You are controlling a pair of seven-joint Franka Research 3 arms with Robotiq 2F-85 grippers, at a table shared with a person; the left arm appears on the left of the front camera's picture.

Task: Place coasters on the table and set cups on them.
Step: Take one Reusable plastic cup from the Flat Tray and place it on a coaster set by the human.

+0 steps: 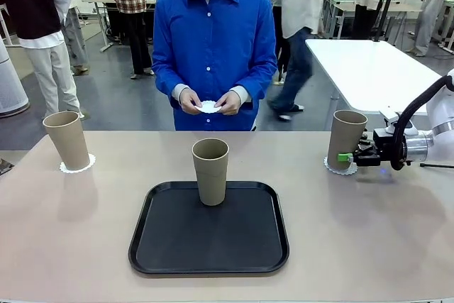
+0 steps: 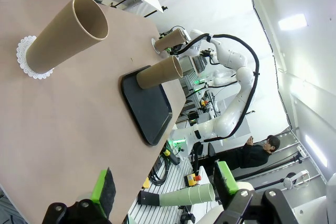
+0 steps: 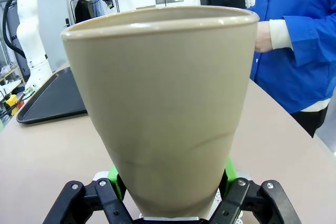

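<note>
Done: left cup [image 1: 67, 140], right cup [image 1: 347, 138] on coasters [image 1: 76, 168]
Pending: centre cup [image 1: 211, 170] on tray [image 1: 163, 246]
Right gripper [image 1: 347, 156]: clasps right cup
Left gripper [image 2: 163, 182]: spread, empty

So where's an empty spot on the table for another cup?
Bare table lies between the left cup and the tray, between the tray and the right cup, and along the far edge by the person. It is crowded at the right cup, where the right gripper grips it.
</note>
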